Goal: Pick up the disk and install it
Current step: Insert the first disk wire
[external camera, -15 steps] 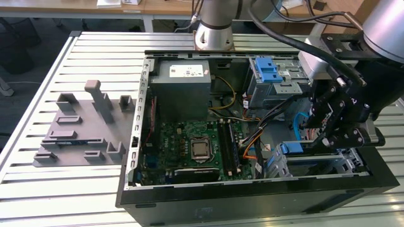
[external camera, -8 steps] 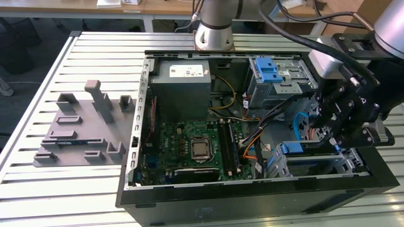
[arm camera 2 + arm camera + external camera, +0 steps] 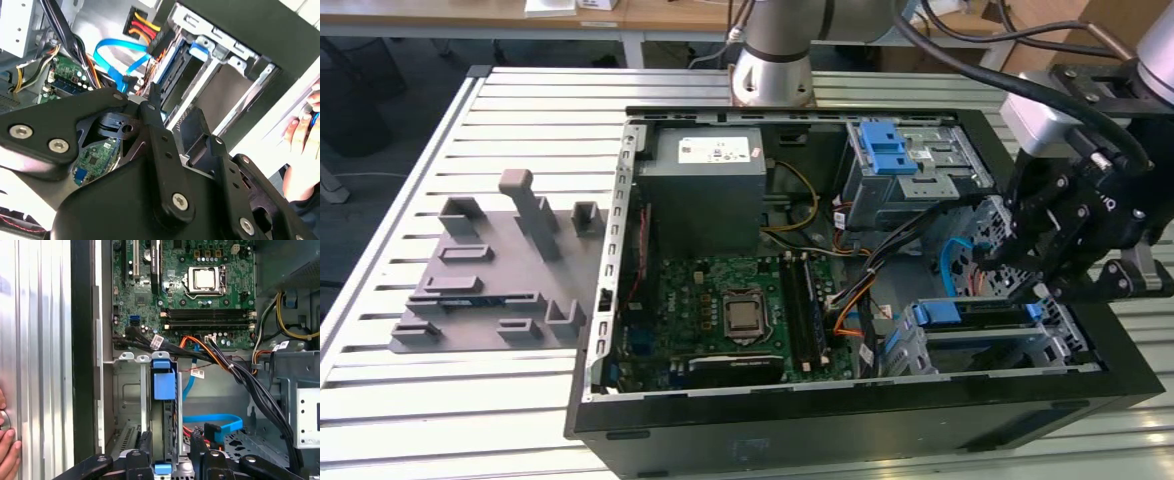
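Observation:
The disk point(image 3: 974, 315) stands on edge in the drive cage at the corner of the open computer case point(image 3: 854, 420), on the exterior view's right. Its blue rail point(image 3: 164, 385) and silver edge show in the first wrist view. My gripper point(image 3: 1027, 285) hangs just above that cage. It is open, with both fingers above the disk, touching neither face. In the second wrist view the black fingers point(image 3: 152, 107) point down at the cage, where the disk's blue rail point(image 3: 172, 62) shows.
A grey power supply box point(image 3: 707, 165), the motherboard point(image 3: 734, 310) and a blue ribbed latch point(image 3: 887, 150) fill the case. Cable bundles point(image 3: 235, 375) and a blue flat cable point(image 3: 212, 422) run beside the cage. A grey fixture point(image 3: 494, 270) lies on the slatted table. A person's hand point(image 3: 300, 130) rests outside the case.

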{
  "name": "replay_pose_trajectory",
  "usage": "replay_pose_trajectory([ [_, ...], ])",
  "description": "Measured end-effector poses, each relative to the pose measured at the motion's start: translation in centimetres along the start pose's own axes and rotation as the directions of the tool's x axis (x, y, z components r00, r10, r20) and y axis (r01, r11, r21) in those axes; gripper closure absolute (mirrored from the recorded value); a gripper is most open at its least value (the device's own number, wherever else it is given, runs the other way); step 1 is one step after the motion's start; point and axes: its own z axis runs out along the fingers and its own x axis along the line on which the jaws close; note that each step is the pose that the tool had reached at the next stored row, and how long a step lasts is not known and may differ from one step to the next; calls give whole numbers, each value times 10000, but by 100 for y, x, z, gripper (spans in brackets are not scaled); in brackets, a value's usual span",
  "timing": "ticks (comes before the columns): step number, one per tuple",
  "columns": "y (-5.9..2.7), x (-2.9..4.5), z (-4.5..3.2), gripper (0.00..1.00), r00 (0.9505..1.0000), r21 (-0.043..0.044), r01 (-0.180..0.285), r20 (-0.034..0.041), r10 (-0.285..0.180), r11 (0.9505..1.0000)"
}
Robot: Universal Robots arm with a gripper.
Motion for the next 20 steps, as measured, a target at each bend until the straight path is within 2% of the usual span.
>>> replay_pose_trajectory([
  [6,-79,-72,1,56,10000,-20,-70,0,70,10000],
  [13,-99,-120,8,56,9988,-26,-480,3,480,9988],
  [20,-191,-180,27,56,9987,-174,-503,-9,503,9986],
])
